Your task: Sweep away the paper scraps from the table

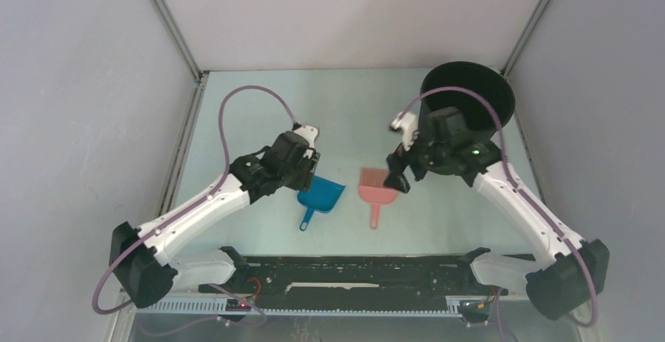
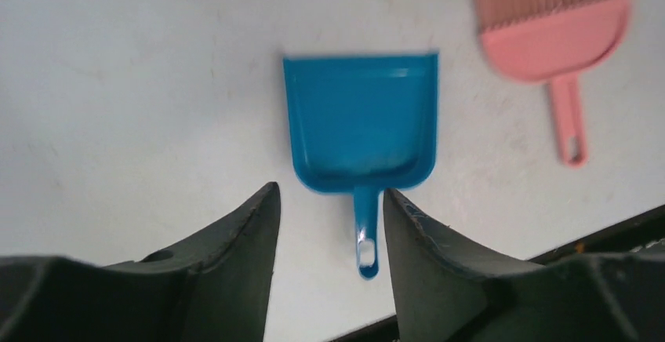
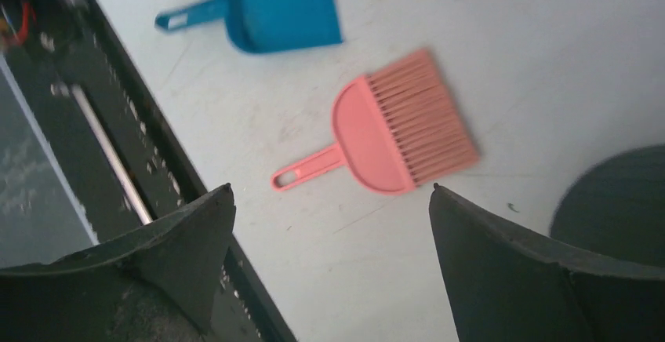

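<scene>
No paper scraps show in any view. The blue dustpan (image 1: 321,194) lies empty on the pale green table (image 1: 353,114), handle toward the near edge. The pink hand brush (image 1: 375,187) lies just right of it. My left gripper (image 1: 310,169) hovers open and empty over the dustpan's back left. In the left wrist view the dustpan (image 2: 361,126) lies ahead of the open left gripper (image 2: 329,189), its handle (image 2: 365,232) below, nearer the right finger. My right gripper (image 1: 397,179) hovers open and empty at the brush's right. The right wrist view shows the brush (image 3: 400,134) beyond the wide-open right gripper (image 3: 331,187).
A black round bin (image 1: 469,95) stands at the back right behind the right arm; its edge shows in the right wrist view (image 3: 619,201). A black rail (image 1: 353,267) runs along the near edge. Grey walls and aluminium frame edges close in the table.
</scene>
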`<action>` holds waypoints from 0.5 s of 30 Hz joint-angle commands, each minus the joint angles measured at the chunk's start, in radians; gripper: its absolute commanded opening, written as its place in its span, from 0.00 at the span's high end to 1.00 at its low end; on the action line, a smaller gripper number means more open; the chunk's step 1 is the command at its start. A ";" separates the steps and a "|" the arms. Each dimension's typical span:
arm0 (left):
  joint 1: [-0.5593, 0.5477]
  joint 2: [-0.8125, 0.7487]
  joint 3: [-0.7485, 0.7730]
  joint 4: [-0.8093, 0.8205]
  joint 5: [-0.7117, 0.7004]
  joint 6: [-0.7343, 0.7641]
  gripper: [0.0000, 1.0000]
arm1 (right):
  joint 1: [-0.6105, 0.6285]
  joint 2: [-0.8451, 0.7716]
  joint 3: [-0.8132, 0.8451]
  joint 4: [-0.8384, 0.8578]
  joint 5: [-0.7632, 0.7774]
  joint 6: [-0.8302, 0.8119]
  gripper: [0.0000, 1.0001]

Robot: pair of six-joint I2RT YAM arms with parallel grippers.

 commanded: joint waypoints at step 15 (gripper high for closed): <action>0.021 -0.503 -0.294 0.539 -0.284 0.143 0.00 | -0.293 -0.112 -0.203 0.426 -0.285 0.284 0.00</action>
